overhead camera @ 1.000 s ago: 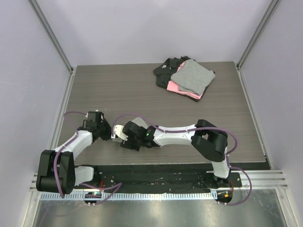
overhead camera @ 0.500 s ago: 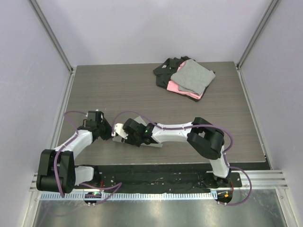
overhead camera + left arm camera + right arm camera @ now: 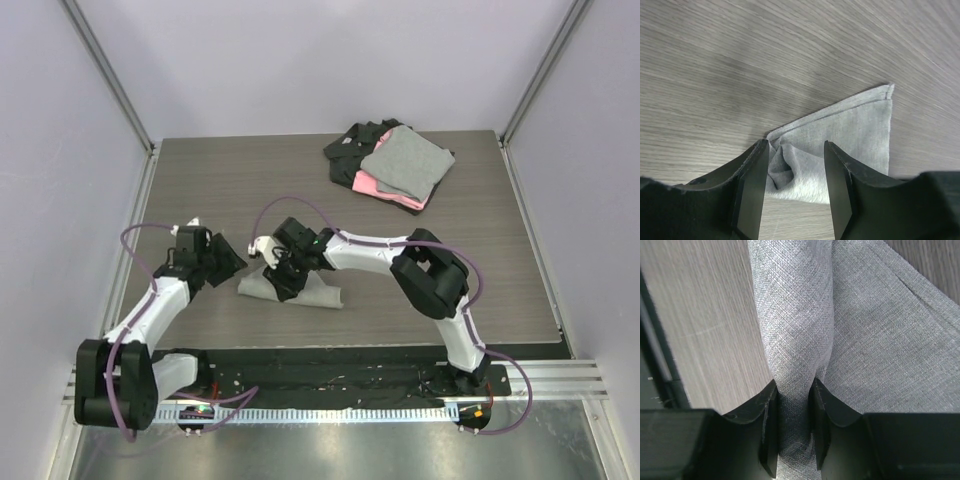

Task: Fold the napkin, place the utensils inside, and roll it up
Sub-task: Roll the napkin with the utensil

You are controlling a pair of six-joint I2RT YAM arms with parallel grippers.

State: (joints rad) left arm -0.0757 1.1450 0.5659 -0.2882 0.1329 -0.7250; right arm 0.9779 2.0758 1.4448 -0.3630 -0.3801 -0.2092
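The right gripper (image 3: 794,427) is clamped on a rolled ridge of the napkin (image 3: 795,315). Its wrist view shows the cloth squeezed between both fingers, a pinch that the arm hides in the overhead view. The left gripper (image 3: 795,185) stands spread, jaws apart over the napkin's folded end and gripping nothing. From above, the napkin (image 3: 320,295) lies by the table's (image 3: 200,180) near edge, left of centre. A stack of cloths (image 3: 395,165) sits towards the far right corner.
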